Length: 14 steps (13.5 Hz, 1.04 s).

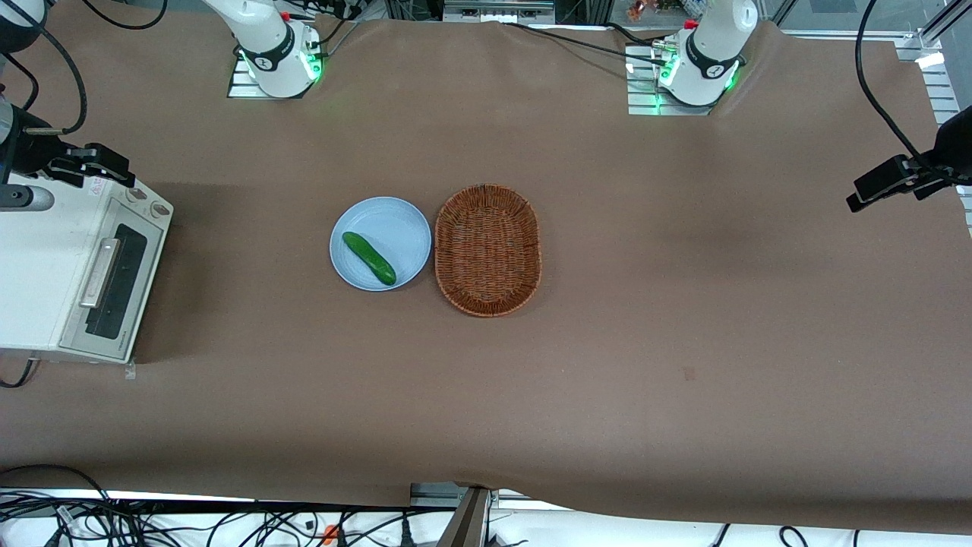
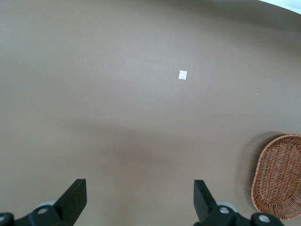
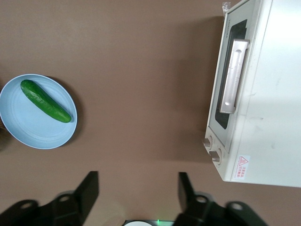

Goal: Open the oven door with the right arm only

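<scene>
Hovering my gripper, fingers apart and empty, above bare table beside the oven's knob corner, I see the oven door closed at the working arm's end; I'd descend squarely onto its handle, then pull outward.

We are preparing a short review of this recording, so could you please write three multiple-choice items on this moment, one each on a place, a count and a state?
1. Where does the cucumber lie?
A. in the wicker basket
B. on the blue plate
C. on top of the toaster oven

2. How many knobs does the oven show?
A. two
B. four
C. none

3. How is the oven door?
A. fully open
B. removed
C. closed

Answers: 1 B, the cucumber rests on the plate beside the basket. 2 A, two knobs sit beside the door. 3 C, the door sits flush in its frame, its handle untouched, and the right arm's tool hangs open above bare table, apart from the oven.
</scene>
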Tool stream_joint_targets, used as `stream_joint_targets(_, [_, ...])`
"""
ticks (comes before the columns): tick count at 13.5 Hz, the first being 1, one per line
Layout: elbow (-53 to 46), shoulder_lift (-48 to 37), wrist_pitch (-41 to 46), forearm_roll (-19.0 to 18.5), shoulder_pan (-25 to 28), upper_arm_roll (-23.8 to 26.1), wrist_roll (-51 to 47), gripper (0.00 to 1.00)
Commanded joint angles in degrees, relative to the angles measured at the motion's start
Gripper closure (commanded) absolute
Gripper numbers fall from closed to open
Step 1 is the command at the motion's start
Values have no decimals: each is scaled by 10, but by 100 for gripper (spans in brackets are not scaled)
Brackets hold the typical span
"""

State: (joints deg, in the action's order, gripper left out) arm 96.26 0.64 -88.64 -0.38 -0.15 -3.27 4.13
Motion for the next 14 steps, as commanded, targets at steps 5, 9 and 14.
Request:
stream_joint_targets(5, [5,-5,6,-8,-6,2,1,100])
stream_joint_targets(9, [5,-1,11,-16,-6,-1,1,100])
stream_joint_targets(14, [4,0,13,-42,-5,1,3,100])
